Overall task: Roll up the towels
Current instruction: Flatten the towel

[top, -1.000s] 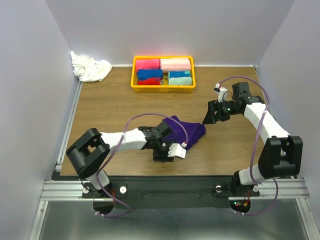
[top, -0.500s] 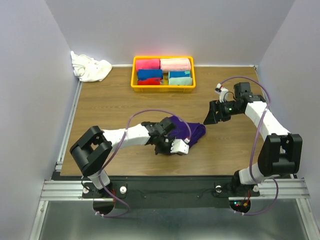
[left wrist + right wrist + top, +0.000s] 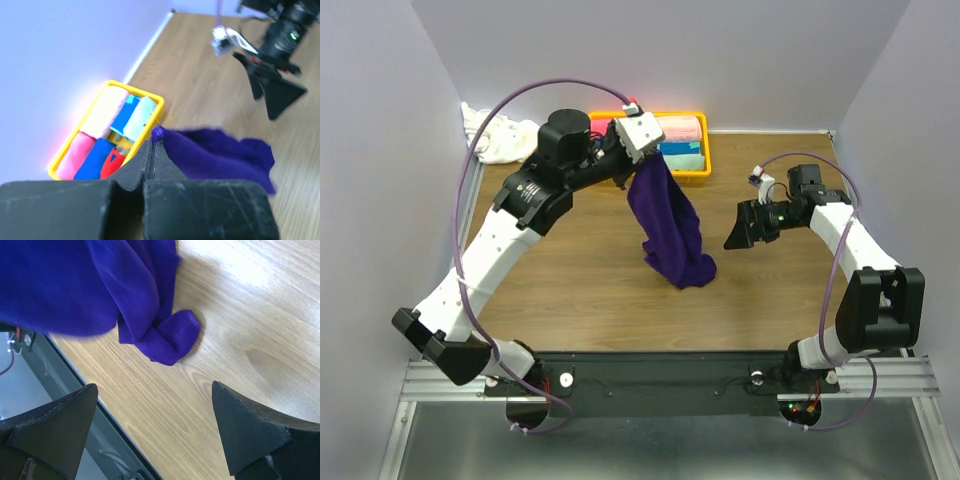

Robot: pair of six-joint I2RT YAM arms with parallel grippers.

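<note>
The white towel (image 3: 502, 136) lies crumpled in the far left corner, untouched. My left gripper (image 3: 625, 168) is pinched tight on one corner of the purple towel (image 3: 670, 225), which hangs near the yellow basket (image 3: 587, 150), its lower end bunched on the table (image 3: 550, 260). My right gripper (image 3: 738, 235) hovers beside it, jaws wide and empty; I'd catch a second corner there, so the cloth spreads flat without twists

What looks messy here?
The white towel lies crumpled in the far left corner, unlike the neat rolls in the yellow tray. The purple towel dangles twisted from the shut left gripper, its lower end bunched on the table.
</note>
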